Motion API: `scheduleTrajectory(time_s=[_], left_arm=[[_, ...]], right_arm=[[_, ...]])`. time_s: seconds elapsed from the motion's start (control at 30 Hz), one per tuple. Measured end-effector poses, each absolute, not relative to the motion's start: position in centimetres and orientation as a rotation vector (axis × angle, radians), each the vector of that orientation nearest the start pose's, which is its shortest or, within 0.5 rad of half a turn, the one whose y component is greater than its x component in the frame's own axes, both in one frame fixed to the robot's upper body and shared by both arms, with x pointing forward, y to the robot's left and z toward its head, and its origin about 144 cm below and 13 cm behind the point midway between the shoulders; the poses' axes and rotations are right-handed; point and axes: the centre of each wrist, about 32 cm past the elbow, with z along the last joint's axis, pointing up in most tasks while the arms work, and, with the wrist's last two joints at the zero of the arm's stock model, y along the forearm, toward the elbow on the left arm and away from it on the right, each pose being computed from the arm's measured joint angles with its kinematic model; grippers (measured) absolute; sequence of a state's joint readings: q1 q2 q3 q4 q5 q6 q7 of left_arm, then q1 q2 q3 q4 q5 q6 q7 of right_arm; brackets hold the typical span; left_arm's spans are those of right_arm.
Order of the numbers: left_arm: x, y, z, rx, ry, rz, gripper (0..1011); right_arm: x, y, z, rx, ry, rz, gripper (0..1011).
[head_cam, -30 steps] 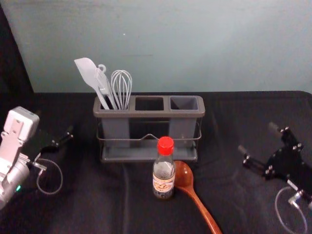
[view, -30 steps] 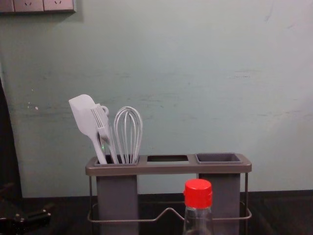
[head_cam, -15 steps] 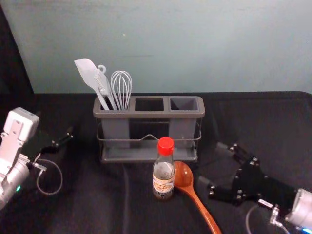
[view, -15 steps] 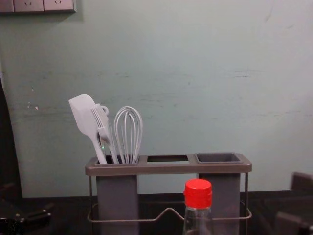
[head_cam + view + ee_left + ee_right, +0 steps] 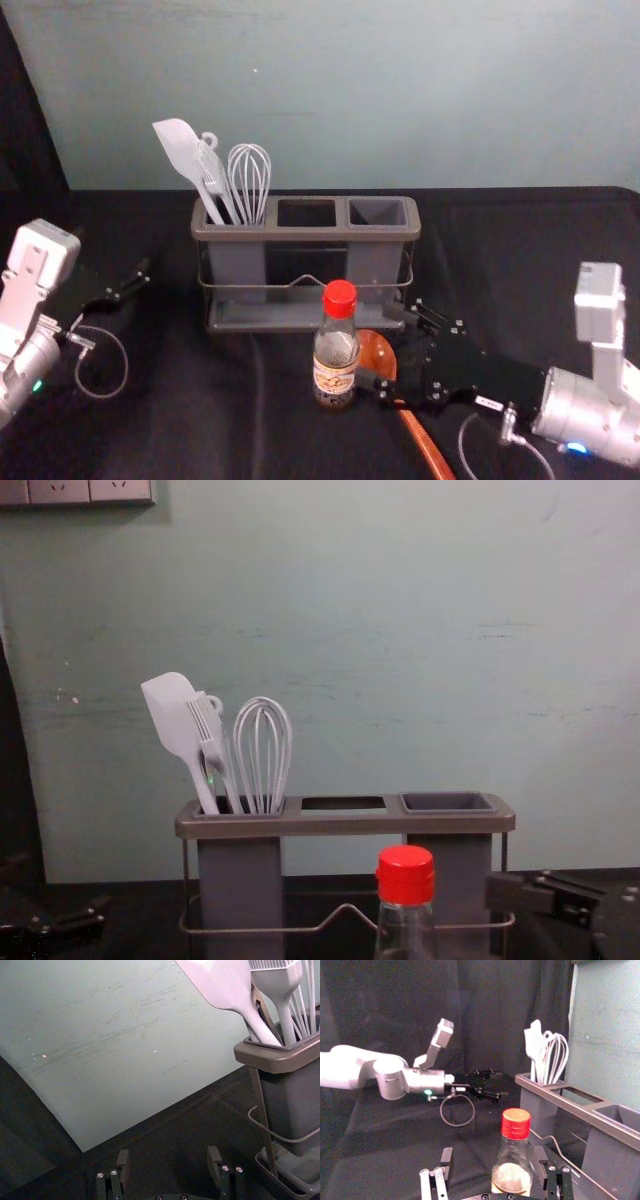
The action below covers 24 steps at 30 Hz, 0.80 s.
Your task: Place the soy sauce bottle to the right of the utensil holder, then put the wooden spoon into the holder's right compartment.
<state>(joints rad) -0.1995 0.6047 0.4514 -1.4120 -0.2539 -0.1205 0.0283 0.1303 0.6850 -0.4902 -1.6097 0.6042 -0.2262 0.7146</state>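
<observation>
The soy sauce bottle point(image 5: 335, 358), red-capped, stands upright in front of the utensil holder point(image 5: 305, 234). Beside it lies the wooden spoon point(image 5: 377, 359), its handle angled toward the front. My right gripper point(image 5: 382, 345) is open just right of the bottle, above the spoon, fingers toward the bottle. In the right wrist view, the bottle point(image 5: 514, 1160) stands ahead between the fingertips of the right gripper point(image 5: 494, 1160), not gripped. My left gripper point(image 5: 140, 280) is parked at the left; in the left wrist view the left gripper point(image 5: 170, 1160) is open and holds nothing.
A white spatula point(image 5: 182, 152), a brush and a whisk point(image 5: 249, 178) stand in the holder's left compartment. The middle and right compartments hold nothing visible. Black cloth point(image 5: 520, 250) covers the table, with a pale wall behind.
My right gripper has moved left from the right side, over the spoon and up to the bottle, staying open. The left arm, bottle and spoon have not moved.
</observation>
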Motion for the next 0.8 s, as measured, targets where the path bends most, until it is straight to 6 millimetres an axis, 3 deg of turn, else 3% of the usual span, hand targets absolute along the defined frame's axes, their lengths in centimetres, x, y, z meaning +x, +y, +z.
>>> scheduleTrajectory(time_s=[0.3,0.8], left_arm=[[48.9,31.0,114.0,0.304,-0.285,1.248,1011],[48.9,31.0,114.0,0.304,-0.285,1.248,1012]], right_arm=[[48.9,-27.9,116.9,-0.051,-0.093,-0.419,1004],[51.0,-26.1,117.7,-0.064,-0.105,-0.398,1004]])
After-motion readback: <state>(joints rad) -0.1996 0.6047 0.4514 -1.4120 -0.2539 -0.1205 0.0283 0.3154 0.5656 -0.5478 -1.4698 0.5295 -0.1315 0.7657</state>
